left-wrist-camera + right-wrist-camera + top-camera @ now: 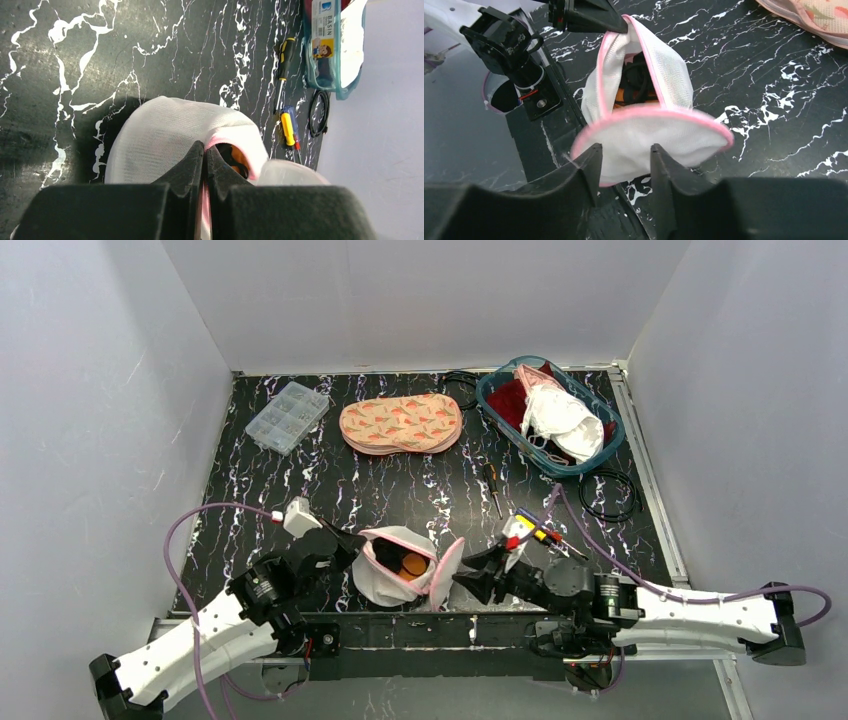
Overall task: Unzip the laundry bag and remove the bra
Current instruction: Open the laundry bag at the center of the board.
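From above, the laundry bag (390, 578) gapes open at the front. In the left wrist view, the left gripper (205, 147) is clenched on its rim. In the right wrist view, the right gripper (624, 150) is parted and empty, with the bra (636, 82) straight ahead inside.

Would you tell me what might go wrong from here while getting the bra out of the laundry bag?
The flap stands between the open right claw and the bra, so the claw may grab mesh instead. The left claw pinches only the pink rim of the laundry bag; a tug might slip it free. The bag sits near the table edge and might slide off.
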